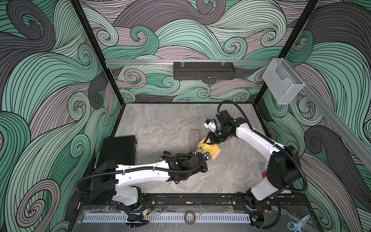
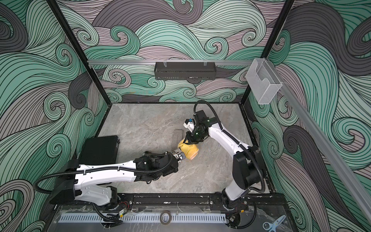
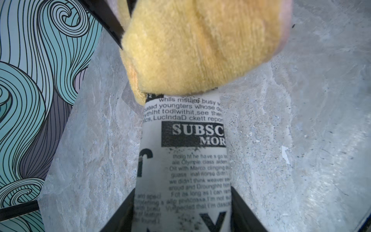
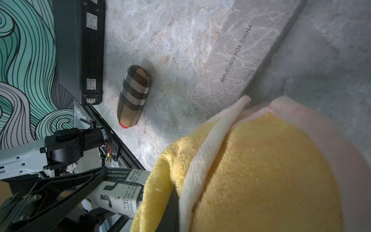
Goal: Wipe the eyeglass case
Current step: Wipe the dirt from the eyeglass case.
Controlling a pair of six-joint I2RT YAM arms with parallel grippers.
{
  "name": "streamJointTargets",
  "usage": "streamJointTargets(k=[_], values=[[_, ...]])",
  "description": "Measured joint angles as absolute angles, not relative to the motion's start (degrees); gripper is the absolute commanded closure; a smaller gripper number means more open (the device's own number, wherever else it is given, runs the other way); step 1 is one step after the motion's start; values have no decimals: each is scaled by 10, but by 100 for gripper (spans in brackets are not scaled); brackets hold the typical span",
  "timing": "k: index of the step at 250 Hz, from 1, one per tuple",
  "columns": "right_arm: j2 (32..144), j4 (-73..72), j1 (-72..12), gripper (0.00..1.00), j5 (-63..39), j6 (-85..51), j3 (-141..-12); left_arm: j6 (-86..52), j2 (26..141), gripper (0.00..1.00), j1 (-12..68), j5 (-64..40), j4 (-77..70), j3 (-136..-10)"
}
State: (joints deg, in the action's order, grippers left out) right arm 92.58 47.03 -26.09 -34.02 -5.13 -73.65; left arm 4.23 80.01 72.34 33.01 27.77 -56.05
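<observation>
Here's the left gripper (image 3: 181, 209), jaws pinching one end of the newspaper-print eyeglass case (image 3: 184, 150). The right gripper (image 1: 208, 141) is clamped on the fluffy yellow cloth (image 4: 261, 170), which drapes over the case's far end, mid-way across the grey marbled tabletop (image 1: 160, 124). Further out, a tan plaid oval case (image 4: 133, 96) lies beside a black hard box (image 4: 80, 50).

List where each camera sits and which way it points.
Both top views: high above the base, looking down at the table; left arm and right arm show.
Left wrist: on the left arm, looking along the left hand at the newsprint case and yellow cloth; its fingers show.
Right wrist: on the right arm, looking past the cloth at a plaid case; the left arm shows.
Both wrist views share cloth and newsprint case.
</observation>
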Motion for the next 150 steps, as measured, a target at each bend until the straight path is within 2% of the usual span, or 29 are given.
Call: streamJointTargets(k=[83, 113, 150], values=[[939, 422, -350, 100, -463, -53, -761, 30, 798, 53, 724, 339, 275, -560], [930, 398, -324, 100, -465, -74, -740, 10, 786, 55, 723, 338, 267, -551], [883, 368, -243, 100, -451, -106, -673, -26, 743, 55, 703, 291, 260, -519]])
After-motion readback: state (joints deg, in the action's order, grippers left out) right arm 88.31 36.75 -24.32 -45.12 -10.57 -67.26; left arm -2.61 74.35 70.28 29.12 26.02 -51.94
